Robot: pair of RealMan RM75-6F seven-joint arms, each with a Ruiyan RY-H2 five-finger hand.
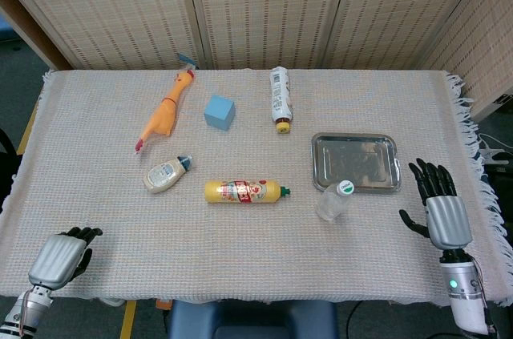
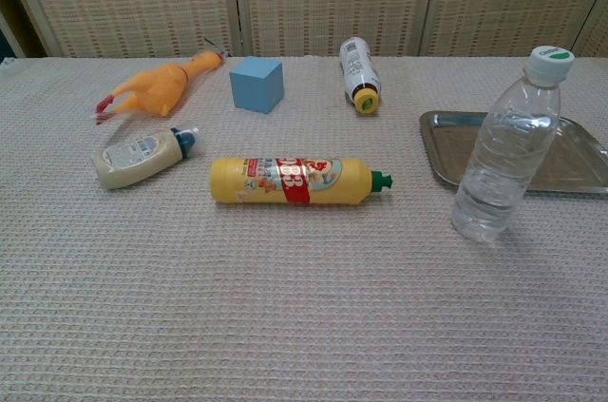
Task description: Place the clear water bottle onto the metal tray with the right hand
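Note:
The clear water bottle (image 1: 333, 202) (image 2: 503, 155), with a white and green cap, stands upright on the cloth just in front of the metal tray's (image 1: 355, 162) (image 2: 579, 160) near-left corner. Nothing lies on the tray. My right hand (image 1: 438, 204) hovers over the table's right front, to the right of the bottle and apart from it, fingers spread and holding nothing. My left hand (image 1: 62, 255) sits at the front-left corner with its fingers curled in and nothing in them. Neither hand shows in the chest view.
A yellow sauce bottle (image 1: 243, 191) (image 2: 296, 180) lies left of the water bottle. Further left lies a small cream bottle (image 1: 166, 175) (image 2: 142, 157). At the back are a rubber chicken (image 1: 166, 110) (image 2: 157, 88), a blue cube (image 1: 219, 111) (image 2: 256, 84) and a white bottle (image 1: 280, 97) (image 2: 358, 70).

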